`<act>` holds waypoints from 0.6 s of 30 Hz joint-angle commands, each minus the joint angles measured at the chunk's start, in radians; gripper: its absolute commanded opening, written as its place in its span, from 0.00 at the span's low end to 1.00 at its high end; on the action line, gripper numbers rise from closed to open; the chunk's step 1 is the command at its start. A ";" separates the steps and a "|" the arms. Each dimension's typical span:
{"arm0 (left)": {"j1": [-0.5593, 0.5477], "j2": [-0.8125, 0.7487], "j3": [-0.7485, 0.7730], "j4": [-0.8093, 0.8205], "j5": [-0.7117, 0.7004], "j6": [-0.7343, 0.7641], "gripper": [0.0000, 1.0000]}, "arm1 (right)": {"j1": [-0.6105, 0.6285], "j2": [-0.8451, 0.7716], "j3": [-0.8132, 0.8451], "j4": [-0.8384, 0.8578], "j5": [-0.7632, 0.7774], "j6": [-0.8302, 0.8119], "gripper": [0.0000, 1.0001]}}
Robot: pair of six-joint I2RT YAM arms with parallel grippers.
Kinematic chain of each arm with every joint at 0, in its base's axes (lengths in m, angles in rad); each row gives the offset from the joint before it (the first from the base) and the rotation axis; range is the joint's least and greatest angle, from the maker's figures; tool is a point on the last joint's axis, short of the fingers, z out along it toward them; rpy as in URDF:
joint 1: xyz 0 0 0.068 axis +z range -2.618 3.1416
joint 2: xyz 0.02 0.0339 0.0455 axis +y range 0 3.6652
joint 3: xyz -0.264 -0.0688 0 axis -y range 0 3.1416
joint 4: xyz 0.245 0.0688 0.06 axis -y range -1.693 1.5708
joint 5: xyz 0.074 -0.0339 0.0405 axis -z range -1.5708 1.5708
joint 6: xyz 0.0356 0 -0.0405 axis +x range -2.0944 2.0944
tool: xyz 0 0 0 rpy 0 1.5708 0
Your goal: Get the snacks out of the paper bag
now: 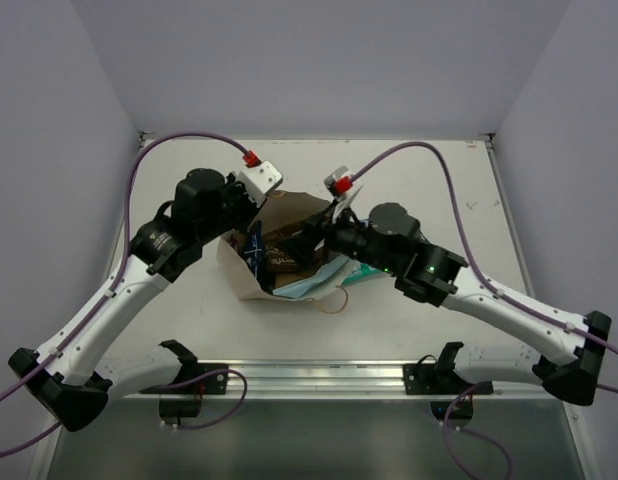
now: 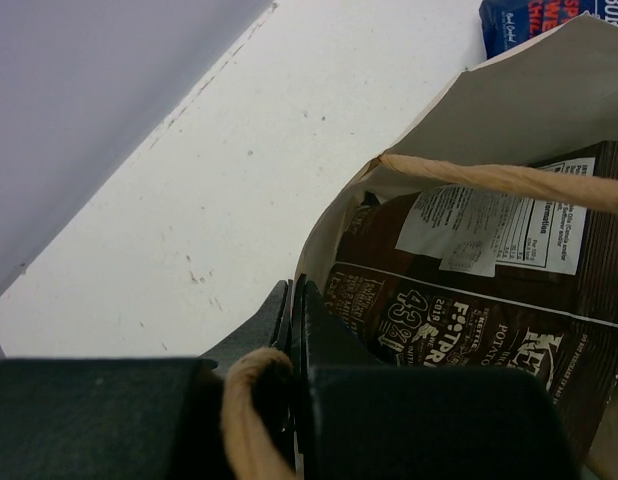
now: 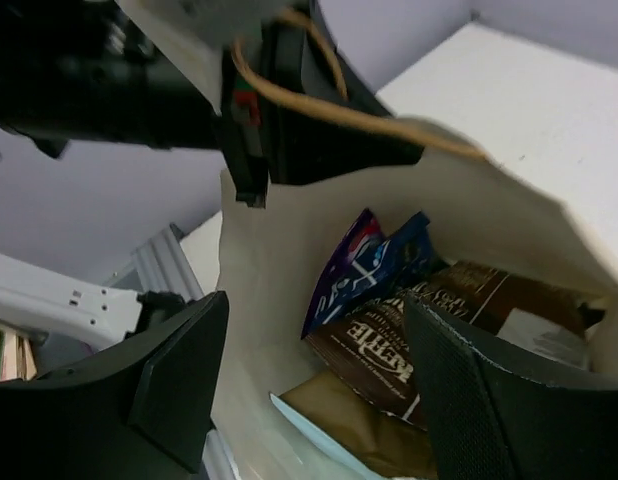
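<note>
Nearest the arm bases, low in the overhead view, a light blue packet lies at the near lip of the paper bag. I cannot tell whether it is fully out on the worktop. The bag slumps in the middle of that view, mouth gaping, with the other snacks inside.

The left claw is clenched on the bag's rim, with a twisted handle caught in the same pinch. That grip looks to be what holds the mouth open. The other handle hangs loose outside the near lip.

The right claw is released, fingers spread wide, hanging right at the mouth. Low and central in its own camera, a brown packet lies uppermost between those fingers. A purple-and-white packet and a dark blue packet stand on edge just behind it, toward the bag's far wall.

To my eye the step is the reach for one packet, and the brown one is the obvious pick. I would go down between the paper walls, clear of the pinched handle. The fingers should close across a flat part of the foil, not its puffed belly, since crinkly foil tends to slip. One packet only: the standing pair are close enough to be dragged along. Then lift out through the mouth while the left pinch holds the rim firm.
</note>
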 commanded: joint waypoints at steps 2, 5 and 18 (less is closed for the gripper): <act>-0.004 -0.038 0.012 0.026 -0.019 -0.030 0.00 | 0.068 0.117 -0.005 0.126 0.082 0.093 0.72; -0.004 -0.041 0.020 0.023 -0.014 -0.039 0.00 | 0.080 0.186 -0.037 0.226 0.122 0.130 0.72; -0.004 -0.050 0.009 0.033 0.035 -0.078 0.00 | 0.080 0.462 -0.005 0.330 0.216 0.181 0.70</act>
